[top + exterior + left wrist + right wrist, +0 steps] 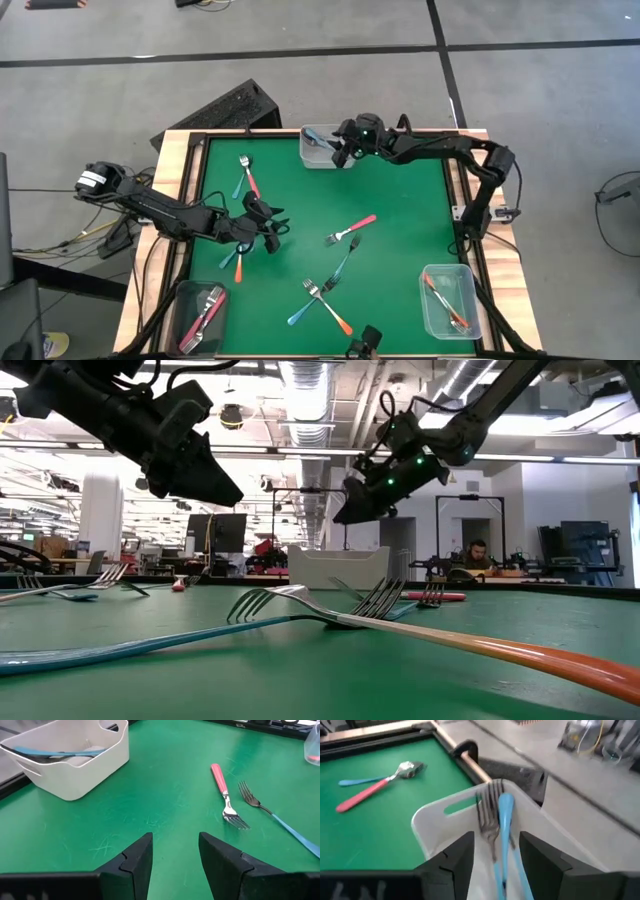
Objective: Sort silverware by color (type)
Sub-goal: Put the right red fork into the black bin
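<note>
Silverware is split between bins and the green surface (400,190). Blue forks (502,835) lie in the white bin (318,152) at the far edge; pink forks sit in the near-left dark container (186,318), orange ones in the near-right clear container (440,305). Loose forks on the surface: a crossed blue and pink pair (245,175) far left, an orange and blue pair (234,260) just beneath the left arm, a pink fork (350,230) near centre with a blue fork (340,268) just nearer than it, and a crossed blue and orange pair (322,300) toward the near edge. Right end effector (342,152) hovers over the white bin, fingers spread apart, gripping nothing; the blue fork below it appears to rest in the bin. Left end effector (270,232) hangs over the surface left of centre, fingers parted and empty. Key relation, judged: the centre pink fork lies to the right of the left end effector, well apart from it, with handle pointing far-right and tines near-left. The left wrist view shows it ahead, its long axis running roughly away from the fingers (135,865). The left arm is nearer to it than the right arm. No wrist turn is probably needed to close across the handle.
</note>
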You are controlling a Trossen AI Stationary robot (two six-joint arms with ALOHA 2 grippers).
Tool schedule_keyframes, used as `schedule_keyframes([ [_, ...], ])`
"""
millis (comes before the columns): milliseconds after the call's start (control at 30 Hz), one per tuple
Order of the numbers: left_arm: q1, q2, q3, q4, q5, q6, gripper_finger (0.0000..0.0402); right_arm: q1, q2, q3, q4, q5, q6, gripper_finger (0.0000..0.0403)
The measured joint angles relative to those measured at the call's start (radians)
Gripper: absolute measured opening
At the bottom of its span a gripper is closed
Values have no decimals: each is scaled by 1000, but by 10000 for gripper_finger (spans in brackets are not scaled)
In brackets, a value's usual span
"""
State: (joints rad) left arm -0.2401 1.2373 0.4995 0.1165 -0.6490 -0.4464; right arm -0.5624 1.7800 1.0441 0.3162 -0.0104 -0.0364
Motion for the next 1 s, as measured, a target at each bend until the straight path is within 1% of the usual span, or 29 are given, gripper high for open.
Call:
schedule_keyframes([
  [67, 0, 0, 0, -2, 12, -11, 146, 16, -20, 0, -43, -9, 11, 185],
  [267, -4, 0, 0, -25, 24, -49, 146, 109, -110, 1, -315, -33, -19, 167],
  [400, -6, 0, 0, -21, 7, -64, 146, 185, -151, 0, -514, -194, -87, 160],
  [467, -6, 3, 0, -19, -13, -70, 146, 229, -150, -2, -593, -223, -92, 159],
  [567, -6, 9, 0, -15, -39, -72, 146, 295, -136, -2, -648, -222, -93, 159],
  [633, -6, 9, 0, -7, -43, -73, 146, 342, -113, -1, -650, -214, -95, 159],
  [833, -6, 8, 0, -4, -44, -70, 146, 473, -51, -2, -664, -144, -95, 159],
  [1000, -6, 9, 0, -13, -40, -67, 146, 544, -2, -3, -678, -75, -82, 159],
])
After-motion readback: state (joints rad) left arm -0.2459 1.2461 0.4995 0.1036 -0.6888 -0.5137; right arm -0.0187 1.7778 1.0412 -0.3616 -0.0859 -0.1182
